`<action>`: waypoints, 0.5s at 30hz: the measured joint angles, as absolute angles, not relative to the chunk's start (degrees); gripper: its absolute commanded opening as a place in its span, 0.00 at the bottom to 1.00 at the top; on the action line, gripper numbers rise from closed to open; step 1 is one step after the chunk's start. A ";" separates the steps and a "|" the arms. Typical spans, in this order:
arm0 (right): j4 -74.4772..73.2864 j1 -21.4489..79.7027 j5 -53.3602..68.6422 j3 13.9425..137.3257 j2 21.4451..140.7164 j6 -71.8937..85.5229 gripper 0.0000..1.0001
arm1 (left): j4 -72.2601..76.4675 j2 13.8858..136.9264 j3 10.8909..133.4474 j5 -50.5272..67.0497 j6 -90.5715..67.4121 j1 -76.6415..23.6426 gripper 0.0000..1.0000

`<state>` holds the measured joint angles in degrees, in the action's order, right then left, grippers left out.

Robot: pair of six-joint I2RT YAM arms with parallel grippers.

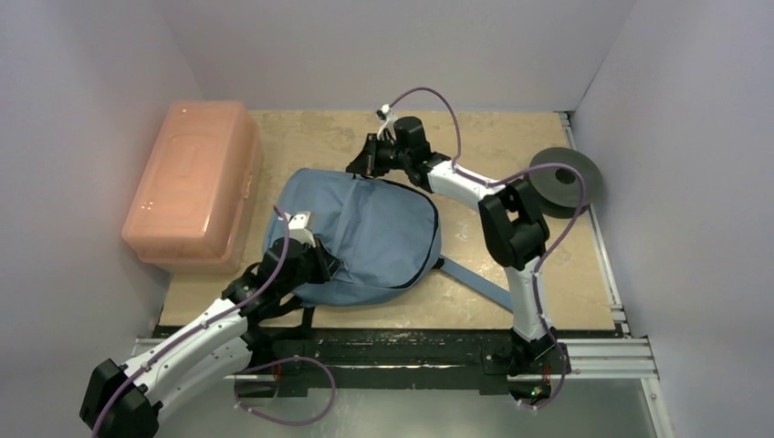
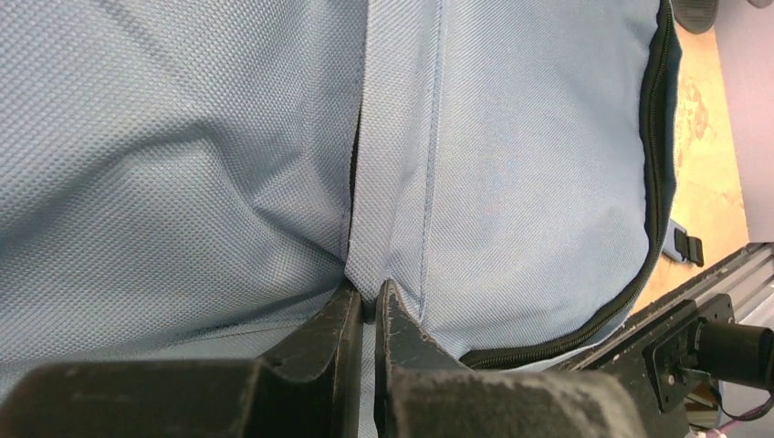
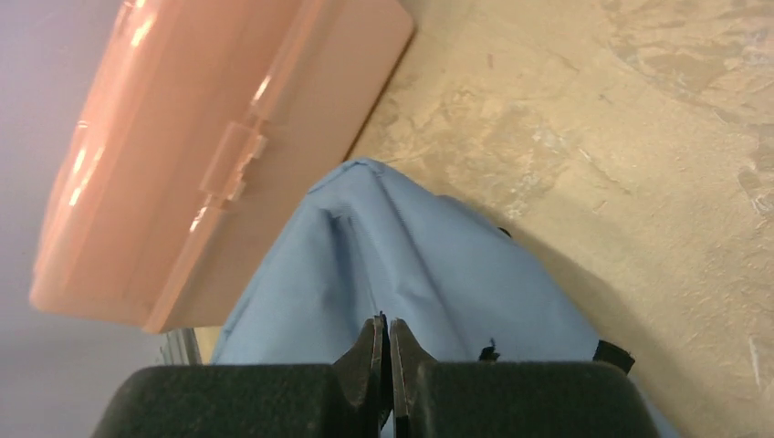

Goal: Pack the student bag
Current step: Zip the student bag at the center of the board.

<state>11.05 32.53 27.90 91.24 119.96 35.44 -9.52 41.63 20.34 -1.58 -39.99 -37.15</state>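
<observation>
Cloth is almost all the left wrist camera sees. It is the student bag (image 1: 365,228), soft and blue-grey, lying flat on the table (image 1: 511,146) between the two hands.

The left gripper (image 2: 365,297) is at the near left edge of the bag. Its two fingers are squeezed nearly together, and a fold of the blue cloth runs down between the tips, so it is pinching the bag. Off to the right of these fingers a black zipper (image 2: 653,137) curves along the bag's edge.

The right gripper (image 3: 384,324) is at the far edge of the bag, on the other side from the left one. Its fingers are pressed tight together. The blue cloth rises in a little hill right up to the tips and touches them. I cannot tell if any cloth is caught between them.

Past the right gripper's tips and off to the left sits a pink box (image 1: 187,182), just beside the bag. A dark round disc (image 1: 566,178) lies well to the right of this hand, close to its arm. A blue strap (image 1: 479,283) sticks out from the bag near that arm's base.
</observation>
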 measured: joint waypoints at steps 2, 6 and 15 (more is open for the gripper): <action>8.80 32.10 28.51 94.15 123.28 34.96 0.37 | -9.41 41.60 20.36 -1.91 -39.97 -37.12 0.01; 1.37 31.31 23.05 99.72 125.38 30.02 0.86 | -11.20 42.54 20.60 -1.10 -39.44 -37.12 0.35; -14.35 28.77 0.69 84.09 96.23 23.70 0.99 | -18.17 38.44 24.58 1.74 -36.12 -37.15 0.57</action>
<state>-14.35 28.77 0.69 84.09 96.23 23.70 -18.17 38.44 24.58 1.74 -36.12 -37.15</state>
